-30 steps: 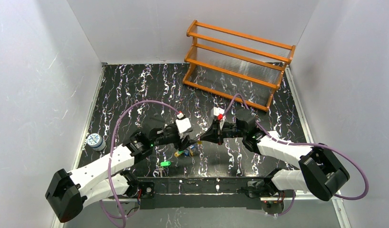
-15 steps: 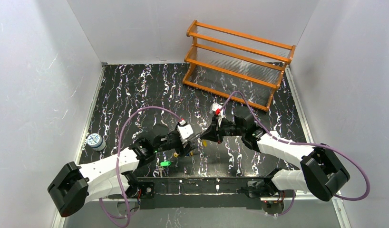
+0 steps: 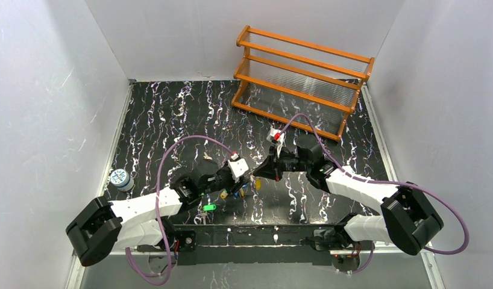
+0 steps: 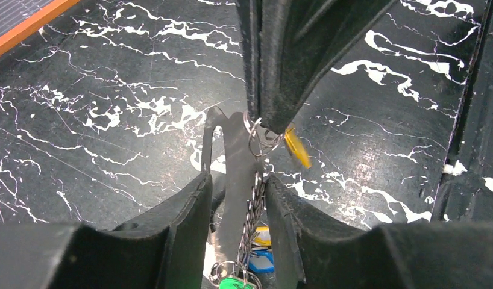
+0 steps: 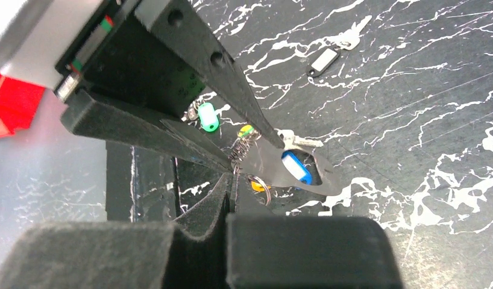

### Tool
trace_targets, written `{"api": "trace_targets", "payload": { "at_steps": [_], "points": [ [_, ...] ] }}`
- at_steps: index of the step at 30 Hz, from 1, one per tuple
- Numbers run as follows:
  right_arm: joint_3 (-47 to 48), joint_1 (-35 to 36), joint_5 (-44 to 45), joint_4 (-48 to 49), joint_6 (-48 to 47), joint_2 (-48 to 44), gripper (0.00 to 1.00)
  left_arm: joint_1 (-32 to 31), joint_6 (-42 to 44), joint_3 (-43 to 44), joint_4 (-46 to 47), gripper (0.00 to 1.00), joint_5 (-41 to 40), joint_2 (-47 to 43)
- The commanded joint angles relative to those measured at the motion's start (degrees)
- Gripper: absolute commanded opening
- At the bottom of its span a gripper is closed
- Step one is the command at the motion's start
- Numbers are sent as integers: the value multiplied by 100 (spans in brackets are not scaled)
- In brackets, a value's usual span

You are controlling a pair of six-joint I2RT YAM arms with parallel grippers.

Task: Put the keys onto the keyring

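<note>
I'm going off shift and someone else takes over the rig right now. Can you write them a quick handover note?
Right claw: shut on the keyring.
Left claw: open, one finger either side of the chain hanging from the ring.
Keys: one yellow key hangs at the ring. I can't tell if it is threaded.
Left to do: the other yellow key, green key, blue key and dark-tagged key lie loose on the table. They probably need picking up and threading next.

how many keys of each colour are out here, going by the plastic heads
yellow keys: 2
green keys: 1
blue keys: 1
dark keys: 1
total: 5
</note>
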Motion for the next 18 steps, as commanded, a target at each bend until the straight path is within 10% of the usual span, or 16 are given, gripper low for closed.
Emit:
{"api": "trace_targets", "payload": {
  "at_steps": [1,18],
  "points": [
    [239,-21,-90,588,572,48,1,-55,62,-7,156,33,-84,45],
    [719,-17,-76,249,1411,676,1,-63,201,-64,147,0,-52,21]
  ]
}}
